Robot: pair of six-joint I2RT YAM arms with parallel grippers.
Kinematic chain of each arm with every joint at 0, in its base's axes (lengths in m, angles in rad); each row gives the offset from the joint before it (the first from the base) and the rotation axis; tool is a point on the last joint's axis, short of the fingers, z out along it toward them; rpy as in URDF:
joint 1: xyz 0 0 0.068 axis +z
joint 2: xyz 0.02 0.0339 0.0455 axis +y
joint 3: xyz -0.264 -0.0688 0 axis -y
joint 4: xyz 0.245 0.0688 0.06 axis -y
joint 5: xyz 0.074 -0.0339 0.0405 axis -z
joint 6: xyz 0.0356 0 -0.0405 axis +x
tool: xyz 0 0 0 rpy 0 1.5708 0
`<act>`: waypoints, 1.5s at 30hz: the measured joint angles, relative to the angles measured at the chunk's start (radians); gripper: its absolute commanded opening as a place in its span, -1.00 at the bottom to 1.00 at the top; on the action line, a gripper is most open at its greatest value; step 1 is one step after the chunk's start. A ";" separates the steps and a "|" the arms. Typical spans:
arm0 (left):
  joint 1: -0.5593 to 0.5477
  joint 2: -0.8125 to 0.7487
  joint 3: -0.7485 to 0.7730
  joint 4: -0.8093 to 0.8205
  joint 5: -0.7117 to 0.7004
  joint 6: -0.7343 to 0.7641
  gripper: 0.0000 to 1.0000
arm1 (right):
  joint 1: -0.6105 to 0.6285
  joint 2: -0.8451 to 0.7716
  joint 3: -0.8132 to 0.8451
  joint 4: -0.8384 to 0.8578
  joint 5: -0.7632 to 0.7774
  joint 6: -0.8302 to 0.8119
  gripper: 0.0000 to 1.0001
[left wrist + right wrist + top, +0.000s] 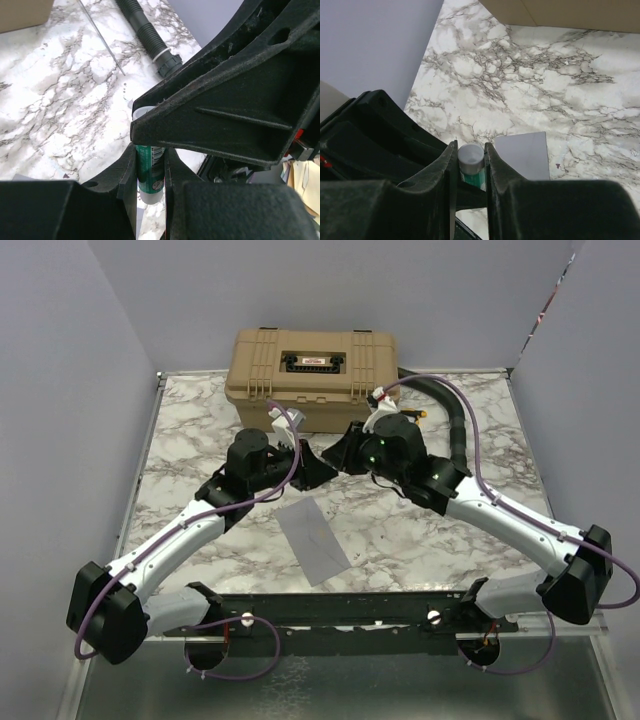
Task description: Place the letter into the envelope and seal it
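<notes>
Envelope [313,540], one, flat on table [400,530]; one glue stick [150,167] tight in left fingers [126,187] and right fingers [449,172]

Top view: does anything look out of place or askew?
Only the envelope lies askew on the table. The left gripper and right gripper both grip one green glue stick, seemingly on purpose.
</notes>
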 measured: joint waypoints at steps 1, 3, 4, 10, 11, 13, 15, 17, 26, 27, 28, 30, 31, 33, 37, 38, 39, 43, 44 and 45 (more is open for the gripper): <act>0.000 -0.002 0.000 0.000 0.015 0.001 -1.00 | -0.001 -0.011 -0.012 0.011 -0.013 -0.012 -0.99; 0.000 -0.005 0.000 -0.003 0.055 0.005 -1.00 | -0.010 -0.040 -0.043 0.037 -0.060 -0.054 -0.99; 0.002 -0.009 0.000 -0.004 0.091 0.016 -1.00 | -0.018 -0.057 -0.060 0.050 -0.101 -0.081 -0.99; 0.005 -0.050 0.014 -0.097 0.307 0.170 -1.00 | -0.063 -0.136 -0.125 0.098 -0.498 -0.348 -0.99; 0.005 -0.059 0.016 -0.114 0.341 0.194 -1.00 | -0.065 -0.146 -0.133 0.106 -0.559 -0.386 -0.99; 0.004 -0.077 0.018 -0.136 0.409 0.240 -1.00 | -0.067 -0.171 -0.156 0.129 -0.655 -0.447 -0.99; 0.001 -0.088 0.024 -0.156 0.469 0.285 -1.00 | -0.068 -0.197 -0.172 0.142 -0.723 -0.488 -0.99; -0.004 -0.094 0.039 -0.165 0.501 0.322 -1.00 | -0.067 -0.215 -0.174 0.147 -0.741 -0.499 -0.81; -0.003 -0.096 0.043 -0.114 0.254 0.293 -1.00 | -0.033 -0.111 -0.002 0.002 -0.313 -0.203 0.04; -0.003 -0.096 0.037 -0.109 0.203 0.280 -1.00 | -0.032 -0.078 0.021 -0.010 -0.281 -0.165 0.05; -0.003 -0.096 0.032 -0.105 0.164 0.272 -1.00 | -0.031 -0.053 0.035 -0.014 -0.262 -0.136 0.04; -0.002 -0.096 0.024 -0.105 0.105 0.256 -1.00 | -0.030 0.013 0.061 -0.026 -0.220 -0.071 -0.06; -0.002 -0.095 0.019 -0.114 0.077 0.249 -1.00 | -0.029 0.039 0.069 -0.028 -0.209 -0.049 -0.10; -0.002 -0.090 0.008 -0.123 0.038 0.237 -1.00 | -0.023 0.075 0.079 -0.034 -0.192 -0.016 -0.20; -0.004 -0.079 -0.003 -0.130 -0.010 0.217 -1.00 | -0.013 0.087 0.081 -0.053 -0.166 0.013 -0.24; -0.005 -0.079 -0.003 -0.130 -0.015 0.212 -1.00 | -0.011 0.085 0.081 -0.054 -0.163 0.018 -0.24; -0.005 -0.079 -0.003 -0.130 -0.022 0.207 -1.00 | -0.011 0.082 0.081 -0.056 -0.158 0.020 -0.24; -0.005 -0.079 -0.003 -0.131 -0.052 0.182 -1.00 | -0.011 0.074 0.081 -0.066 -0.155 0.020 -0.33; -0.005 -0.078 -0.003 -0.131 -0.061 0.174 -1.00 | -0.011 0.073 0.081 -0.068 -0.155 0.019 -0.44; -0.005 -0.076 -0.003 -0.132 -0.066 0.167 -1.00 | -0.011 0.072 0.081 -0.069 -0.155 0.017 -0.61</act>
